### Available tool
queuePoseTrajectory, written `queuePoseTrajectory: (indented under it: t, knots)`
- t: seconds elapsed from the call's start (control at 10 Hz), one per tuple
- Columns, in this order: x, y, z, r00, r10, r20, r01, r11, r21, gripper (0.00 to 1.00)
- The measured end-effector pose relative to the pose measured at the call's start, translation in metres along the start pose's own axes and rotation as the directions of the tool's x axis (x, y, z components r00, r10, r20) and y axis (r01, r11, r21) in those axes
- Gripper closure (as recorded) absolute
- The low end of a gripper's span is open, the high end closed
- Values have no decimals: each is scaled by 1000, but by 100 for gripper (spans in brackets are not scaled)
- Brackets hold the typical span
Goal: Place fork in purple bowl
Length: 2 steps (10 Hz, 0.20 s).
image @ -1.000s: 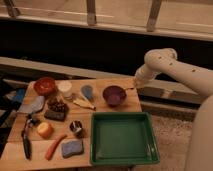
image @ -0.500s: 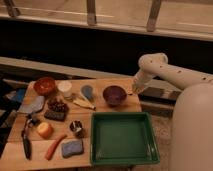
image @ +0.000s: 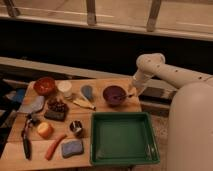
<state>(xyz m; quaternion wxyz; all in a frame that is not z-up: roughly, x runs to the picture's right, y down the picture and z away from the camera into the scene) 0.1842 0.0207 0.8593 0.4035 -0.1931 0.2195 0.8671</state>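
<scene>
The purple bowl (image: 114,95) stands on the wooden table (image: 100,116), right of centre at the back. A dark finger of my open gripper reaches over the bowl's right side by the rim. My gripper (image: 133,92) hangs from the white arm (image: 150,65), low at the bowl's right rim.
A green tray (image: 123,138) fills the front right. To the left are a red-orange bowl (image: 45,85), white cup (image: 64,88), pale yellowish curved piece (image: 83,103), small can (image: 76,128), blue sponge (image: 72,148) and black-handled tool (image: 26,141). The table's right edge is under the gripper.
The arm has moved down, lowering the gripper beside the purple bowl's right rim. Over the last half second it has hardly moved.
</scene>
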Motion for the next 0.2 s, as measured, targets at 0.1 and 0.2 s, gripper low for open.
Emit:
queuePoseTrajectory:
  t: [0.1,0.2]
  knots:
    - [4,4,1,1000,-15,-10,15,1000,-1,20]
    - [12,10,2,999,-37,-25,37,999,-1,20]
